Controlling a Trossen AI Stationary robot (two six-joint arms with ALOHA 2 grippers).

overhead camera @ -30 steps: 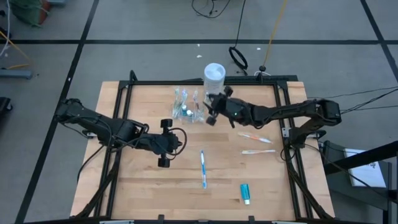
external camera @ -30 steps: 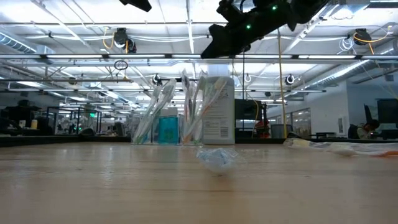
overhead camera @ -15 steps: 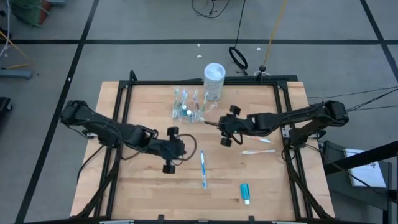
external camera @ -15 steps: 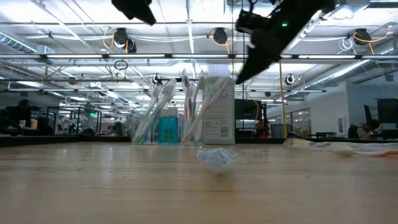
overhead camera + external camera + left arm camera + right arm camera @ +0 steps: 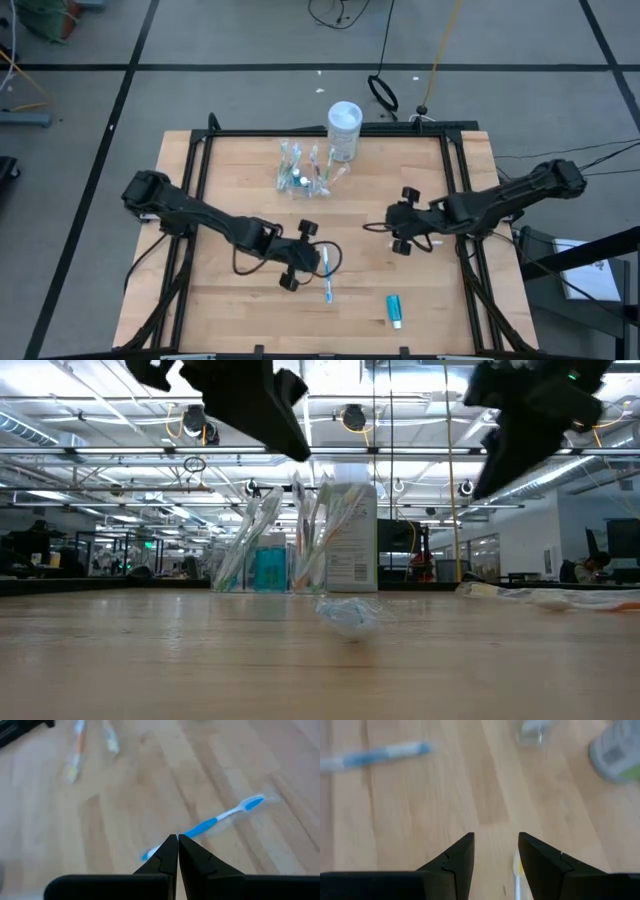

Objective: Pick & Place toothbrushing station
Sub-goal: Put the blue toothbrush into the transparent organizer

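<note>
Left wrist view: left gripper (image 5: pixel 177 840) has its fingers pressed together w/ nothing between them, tips poised right over the handle of the blue toothbrush (image 5: pixel 207 827), which runs from frame centre toward the upper right. To pick it, the jaws need to spread first, then straddle the handle crosswise near its middle, not along its length.

Right wrist view: right gripper (image 5: pixel 496 851) has its fingers parted w/ a clear gap, empty, above bare wood; a pale toothbrush end shows just below the tips.

High view: left gripper (image 5: pixel 300 254) sits lower centre beside the blue brush; right gripper (image 5: pixel 398 222) is centre-right. The toothbrushing station (image 5: pixel 300 168) stands upper centre, next to the white tub (image 5: pixel 344 129), well apart from both grippers. Toothpaste tube (image 5: pixel 395 310) lies lower right.
</note>
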